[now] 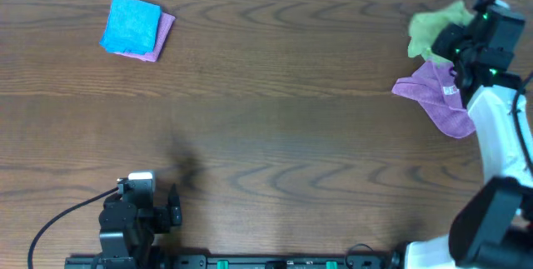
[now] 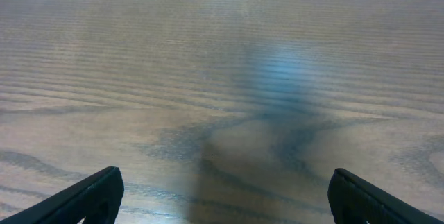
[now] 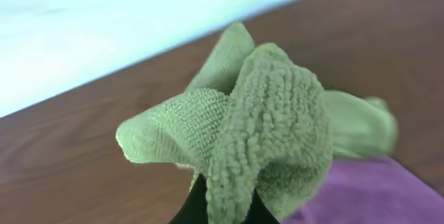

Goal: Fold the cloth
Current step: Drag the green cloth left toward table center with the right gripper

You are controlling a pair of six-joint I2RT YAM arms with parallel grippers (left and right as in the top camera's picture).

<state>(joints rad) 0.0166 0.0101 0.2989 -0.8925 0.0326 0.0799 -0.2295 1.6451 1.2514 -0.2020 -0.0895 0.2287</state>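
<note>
Up at the far right corner of the table, the lime-green cloth is bunched, clamped in the right gripper. It looks soft, light and floppy, and is probably best retaken by a corner. A purple cloth lies just beside it. The left gripper has its fingers apart, empty.

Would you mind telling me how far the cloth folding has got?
The green cloth is not folded yet: it is a crumpled bunch. In hand: the right gripper pinches it beside the purple cloth. To do: spreading it flat and folding; the left gripper is open, away from it.
</note>
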